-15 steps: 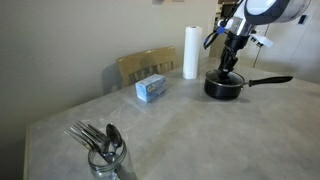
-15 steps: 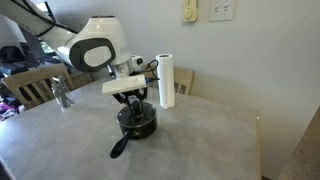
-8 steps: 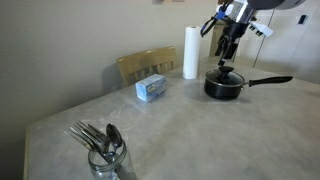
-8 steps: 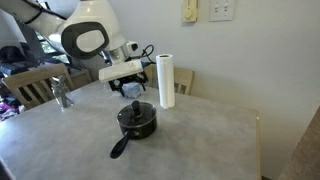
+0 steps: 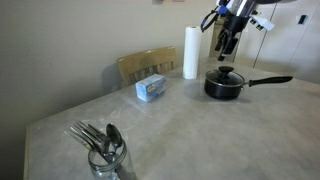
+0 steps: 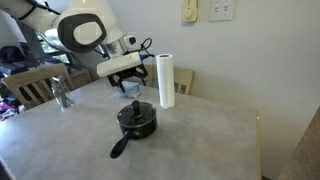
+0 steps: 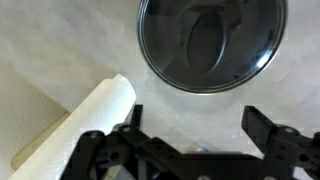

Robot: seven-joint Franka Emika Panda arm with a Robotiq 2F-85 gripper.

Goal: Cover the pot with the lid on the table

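The small black pot (image 5: 224,86) stands on the grey-beige table (image 5: 190,130), its long handle pointing right. The glass lid (image 7: 212,42) with its black knob sits on the pot and covers it, as the wrist view shows from above. The pot also shows in an exterior view (image 6: 137,121) with the lid on top. My gripper (image 5: 229,45) hangs above the pot, clear of the lid; it also shows in an exterior view (image 6: 130,87). Its fingers (image 7: 194,130) are spread apart and hold nothing.
A white paper towel roll (image 5: 190,52) stands just behind the pot, also in the wrist view (image 7: 75,125). A blue box (image 5: 152,88) lies mid-table before a wooden chair (image 5: 147,65). A glass jar of cutlery (image 5: 105,152) stands near the front.
The gripper has let go of the lid on the pot and risen straight up, away from it. Pot and lid stay still.
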